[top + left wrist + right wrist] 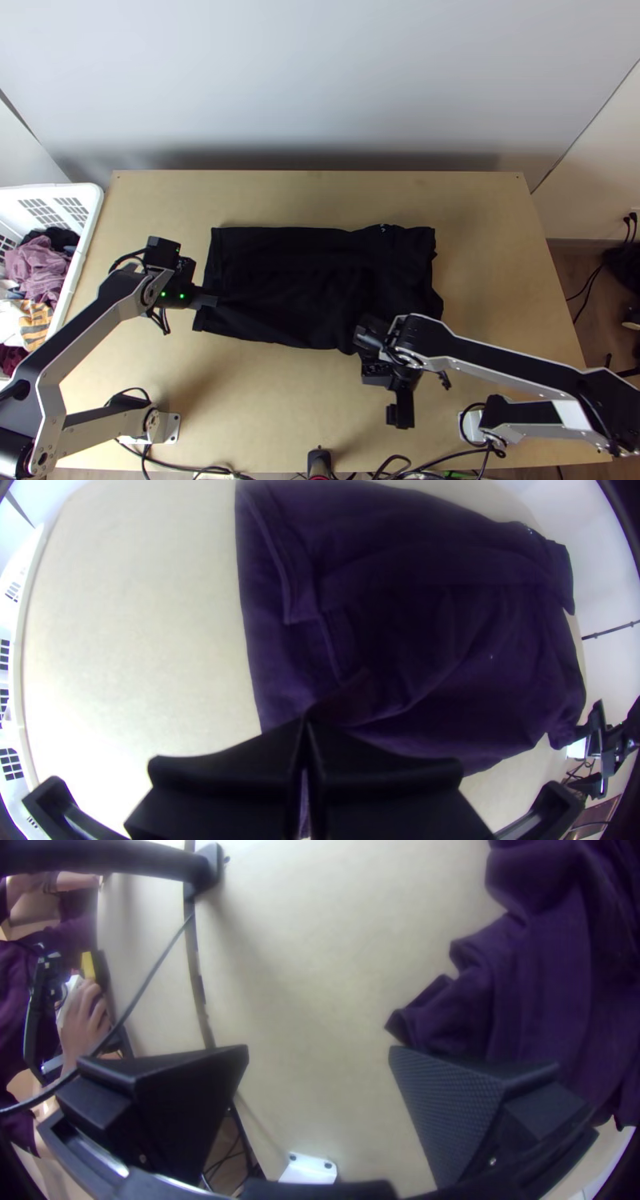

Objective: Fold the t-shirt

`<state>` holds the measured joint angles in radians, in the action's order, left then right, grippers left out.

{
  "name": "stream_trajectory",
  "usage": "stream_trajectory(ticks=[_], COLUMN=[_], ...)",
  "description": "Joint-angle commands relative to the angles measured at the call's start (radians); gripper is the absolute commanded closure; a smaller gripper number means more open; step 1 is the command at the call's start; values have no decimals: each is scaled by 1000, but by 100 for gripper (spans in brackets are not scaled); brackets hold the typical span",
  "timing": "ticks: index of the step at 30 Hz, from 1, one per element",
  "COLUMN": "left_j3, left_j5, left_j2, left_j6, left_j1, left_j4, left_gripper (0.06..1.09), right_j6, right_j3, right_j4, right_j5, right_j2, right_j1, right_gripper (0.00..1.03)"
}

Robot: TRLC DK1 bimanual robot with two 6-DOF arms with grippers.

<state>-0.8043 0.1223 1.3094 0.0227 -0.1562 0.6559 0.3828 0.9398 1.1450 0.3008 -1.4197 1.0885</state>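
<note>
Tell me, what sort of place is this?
Probably a robot lab or test room, though I can't be certain. Two mechanical arms stand at a wooden table with a black T-shirt lying on it, and a white basket of clothes sits beside the table.

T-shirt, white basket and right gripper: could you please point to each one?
T-shirt (304, 280): top view, near the middle of its dark cloth.
White basket (94, 200): top view, on its rim near a corner.
Right gripper (319, 1050): right wrist view, midway between its fingertips.
</note>
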Motion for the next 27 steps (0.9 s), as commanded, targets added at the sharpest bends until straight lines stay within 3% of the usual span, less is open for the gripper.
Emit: stream_trajectory(ticks=[1, 10, 19, 22, 27], left_j3=[11, 14, 16, 17, 20], left_j5=[0, 0, 0, 0, 0], left_j2=[-18, -12, -16, -19, -21], left_j6=[-7, -1, -9, -6, -3], left_j1=[0, -14, -13, -13, -13], left_j4=[1, -4, -2, -1, -1], left_gripper=[105, 105, 105, 105, 105], right_j6=[1, 11, 11, 16, 18], right_j3=[30, 67, 53, 53, 74], right_j4=[-48, -94, -172, -203, -237], right_j5=[-2, -60, -138, -149, -154], right_j2=[-74, -104, -133, -139, -117], right_j1=[-30, -183, -219, -236, -243], right_gripper=[5, 6, 13, 30, 100])
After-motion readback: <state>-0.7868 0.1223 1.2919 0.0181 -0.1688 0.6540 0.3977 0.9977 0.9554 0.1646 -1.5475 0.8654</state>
